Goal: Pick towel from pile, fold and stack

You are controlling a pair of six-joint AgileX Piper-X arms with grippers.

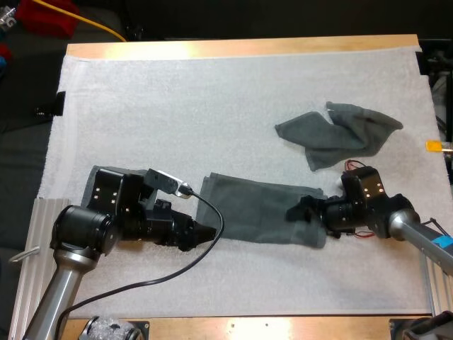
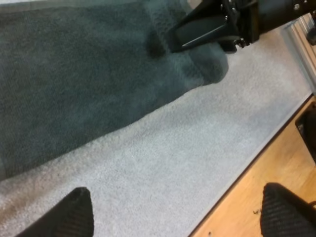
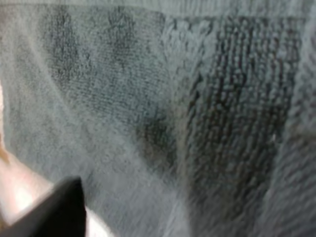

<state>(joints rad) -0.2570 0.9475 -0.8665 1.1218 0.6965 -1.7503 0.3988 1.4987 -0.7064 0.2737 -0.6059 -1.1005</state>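
Left hand (image 1: 209, 231) hangs high over the white fuzzy mat (image 1: 177, 106), its tip just beside one end of the flat dark grey-green towel (image 1: 255, 209). Its two black fingers (image 2: 74, 217) stand wide apart with nothing between them. Right hand (image 1: 296, 212) reaches in from the other side and sits on the towel's other end, where the cloth bunches up; I cannot tell if it grips. A crumpled grey-green towel (image 1: 340, 134) lies near, farther back on the mat. The wooden bench (image 1: 233, 48) shows past the mat's edge.

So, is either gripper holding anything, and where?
Left gripper: nothing, open, clear of the flat dark grey-green towel. Right gripper sits at its right end; hold unclear.
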